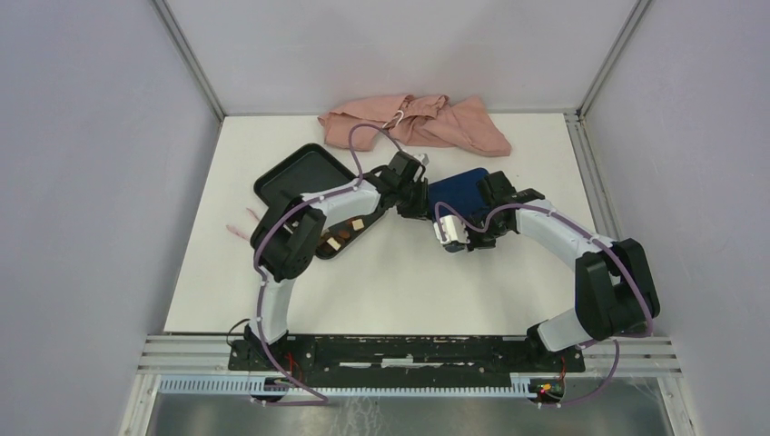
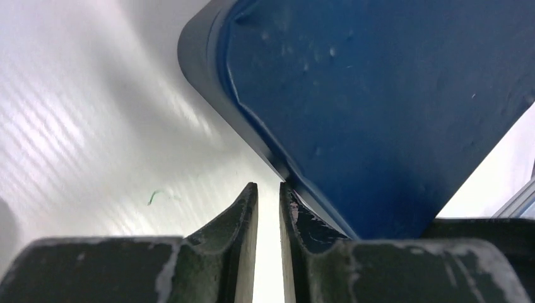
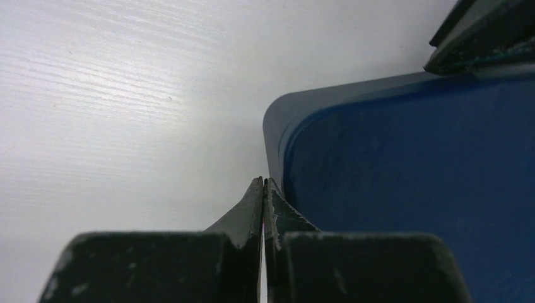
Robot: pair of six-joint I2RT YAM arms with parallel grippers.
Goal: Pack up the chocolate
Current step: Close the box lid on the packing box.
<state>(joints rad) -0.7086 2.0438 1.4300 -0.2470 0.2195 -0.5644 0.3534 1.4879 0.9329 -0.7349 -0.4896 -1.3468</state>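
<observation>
A few small brown and cream pieces of chocolate [image 1: 345, 238] lie at the near end of the black tray [image 1: 295, 177], partly hidden by the left arm. The dark blue box [image 1: 459, 187] sits mid-table with its lid on, and it takes up the right part of the left wrist view [image 2: 391, 107] and of the right wrist view [image 3: 410, 183]. My left gripper [image 2: 268, 185] is at the box's left edge, almost closed with only a slim empty gap, and one fingertip [image 2: 296, 211] touches the rim. My right gripper [image 3: 263, 180] is shut and empty beside a box corner.
A crumpled pink cloth [image 1: 418, 123] lies against the back wall. A small pink scrap [image 1: 241, 227] sits left of the tray. Both arms crowd the box from either side in the top view. Grey walls close in the white table [image 1: 399, 291].
</observation>
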